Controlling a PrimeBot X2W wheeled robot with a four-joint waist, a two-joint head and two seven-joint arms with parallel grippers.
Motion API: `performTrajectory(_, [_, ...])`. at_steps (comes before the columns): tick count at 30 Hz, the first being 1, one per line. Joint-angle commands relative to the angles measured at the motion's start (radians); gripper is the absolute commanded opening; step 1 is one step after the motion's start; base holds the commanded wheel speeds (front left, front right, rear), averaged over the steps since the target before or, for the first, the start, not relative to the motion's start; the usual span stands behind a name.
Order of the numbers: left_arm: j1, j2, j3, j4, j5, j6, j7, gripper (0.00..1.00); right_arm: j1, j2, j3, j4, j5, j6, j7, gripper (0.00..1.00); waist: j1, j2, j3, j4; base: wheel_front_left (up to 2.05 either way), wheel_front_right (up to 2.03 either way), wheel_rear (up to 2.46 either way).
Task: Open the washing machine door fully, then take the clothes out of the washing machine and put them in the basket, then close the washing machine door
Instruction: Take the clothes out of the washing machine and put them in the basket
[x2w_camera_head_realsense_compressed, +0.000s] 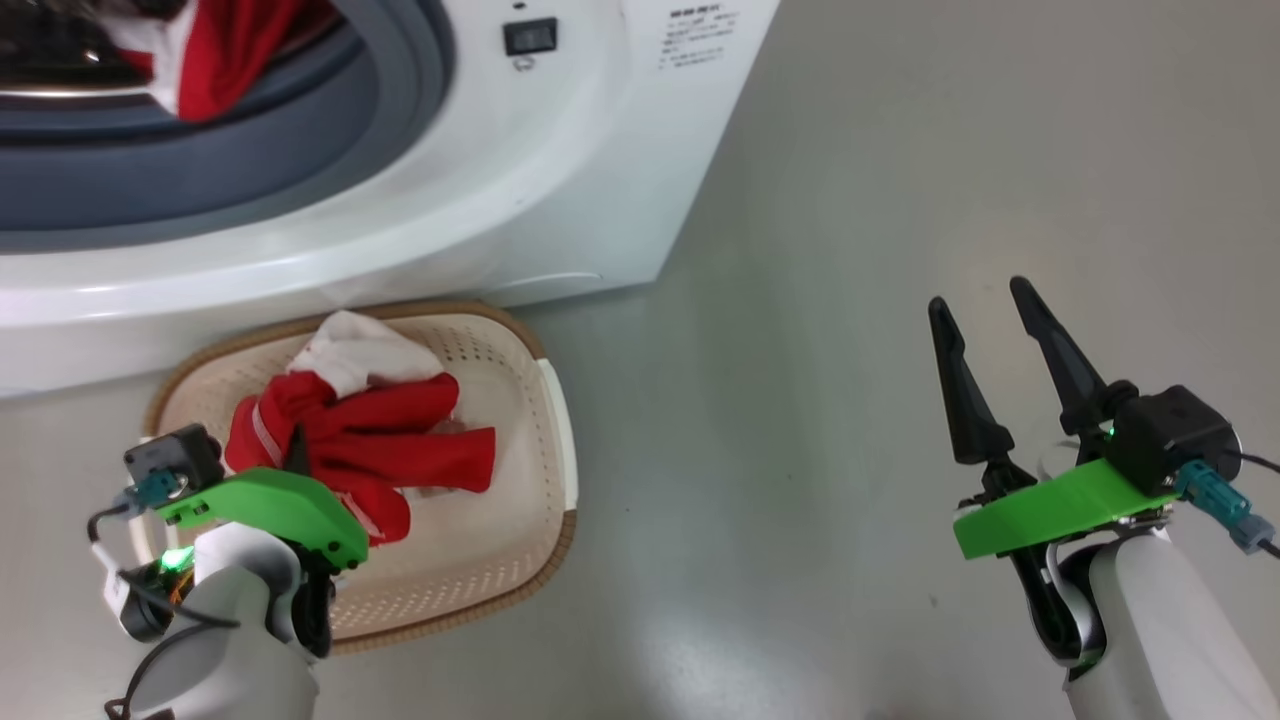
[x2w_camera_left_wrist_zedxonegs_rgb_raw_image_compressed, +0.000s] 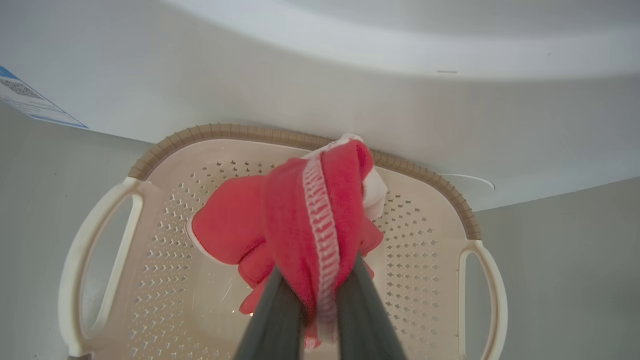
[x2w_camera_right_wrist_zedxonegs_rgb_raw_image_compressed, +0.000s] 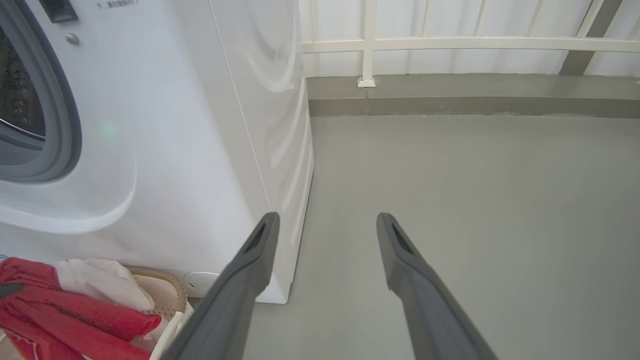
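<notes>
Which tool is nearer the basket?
Left. The left tool is above the basket, shut on a red garment; the right tool hangs open over floor, well to the basket's right.

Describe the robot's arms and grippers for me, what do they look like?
Each white, rounded forearm carries a bright green plate with a black box on it, a teal plug and dark cables. A small green light glows nearby. The left gripper and right gripper each have two long, dark, tapering fingers.
</notes>
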Motion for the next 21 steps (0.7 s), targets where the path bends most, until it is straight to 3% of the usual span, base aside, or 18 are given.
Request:
performTrajectory(1, [-0.011, 0.036, 0.019, 0.025, -0.009, -0.004, 0.010, 0.00, -0.010, -0.006, 0.023, -0.019, 0.022, 0.007, -0.006, 1.00, 0.0000, 0.0000, 0.036, -0.029, 0.00, 0.00, 0.00])
performTrajectory(8, [-0.039, 0.053, 0.015, 0.113, -0.018, 0.004, 0.070, 0.00, -0.024, -0.001, 0.029, -0.012, 0.030, 0.007, -0.006, 1.00, 0.0000, 0.0000, 0.059, -0.057, 0.00, 0.00, 0.00])
performTrajectory(10, [-0.038, 0.057, 0.010, 0.123, -0.016, 0.005, 0.081, 0.24, -0.026, 0.001, 0.030, -0.008, 0.030, 0.007, -0.006, 1.00, 0.0000, 0.0000, 0.058, -0.063, 0.00, 0.00, 0.00])
performTrajectory(11, [-0.038, 0.057, 0.008, 0.127, -0.016, 0.003, 0.084, 0.43, -0.027, 0.002, 0.030, -0.006, 0.030, 0.007, -0.006, 1.00, 0.0000, 0.0000, 0.056, -0.065, 0.00, 0.00, 0.00])
performTrajectory(12, [-0.036, 0.057, 0.006, 0.129, -0.016, 0.000, 0.083, 0.84, -0.026, 0.002, 0.028, -0.003, 0.029, 0.007, -0.006, 1.00, 0.0000, 0.0000, 0.050, -0.065, 0.00, 0.00, 0.00])
performTrajectory(13, [-0.035, 0.057, 0.001, 0.131, -0.014, -0.007, 0.080, 1.00, -0.025, 0.003, 0.026, 0.000, 0.028, 0.007, -0.006, 1.00, 0.0000, 0.0000, 0.043, -0.065, 0.00, 0.00, 0.00])
performTrajectory(21, [0.002, 0.061, -0.028, 0.106, 0.006, -0.059, -0.020, 1.00, -0.009, 0.007, 0.006, 0.012, 0.014, 0.007, -0.006, 1.00, 0.0000, 0.0000, -0.048, -0.044, 0.00, 0.00, 0.00])
